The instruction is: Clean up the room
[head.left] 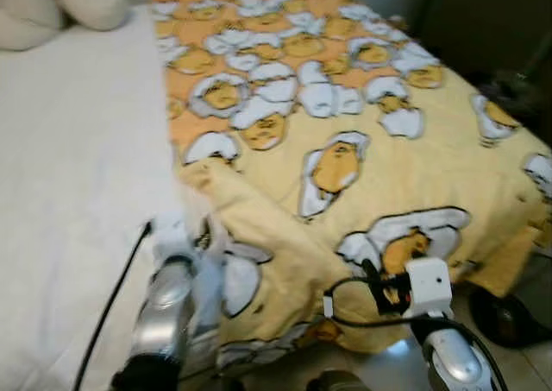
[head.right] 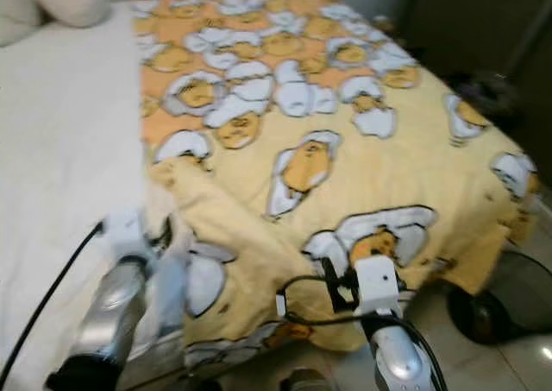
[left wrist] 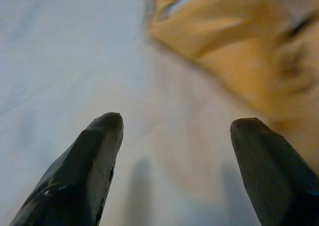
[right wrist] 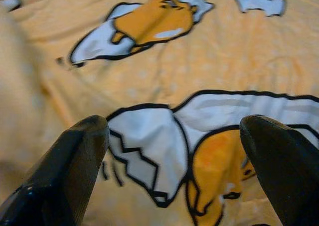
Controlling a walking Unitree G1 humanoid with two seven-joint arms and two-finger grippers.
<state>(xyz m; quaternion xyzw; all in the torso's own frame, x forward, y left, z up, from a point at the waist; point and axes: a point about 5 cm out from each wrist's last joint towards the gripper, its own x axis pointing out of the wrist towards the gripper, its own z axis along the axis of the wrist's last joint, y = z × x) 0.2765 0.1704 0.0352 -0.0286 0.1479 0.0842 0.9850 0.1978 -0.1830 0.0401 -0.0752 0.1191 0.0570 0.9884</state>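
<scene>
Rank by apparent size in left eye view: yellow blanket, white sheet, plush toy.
1. yellow blanket, largest.
2. white sheet, smaller, though cropped at the frame edge.
3. plush toy, smallest; farthest away and cropped, so true size unsure.

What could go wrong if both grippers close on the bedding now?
1. The open left gripper is over the bare white sheet, beside the folded edge of the yellow cartoon-print blanket; it may pinch sheet instead.
2. The open right gripper points at flat blanket, so it may slip.
</scene>
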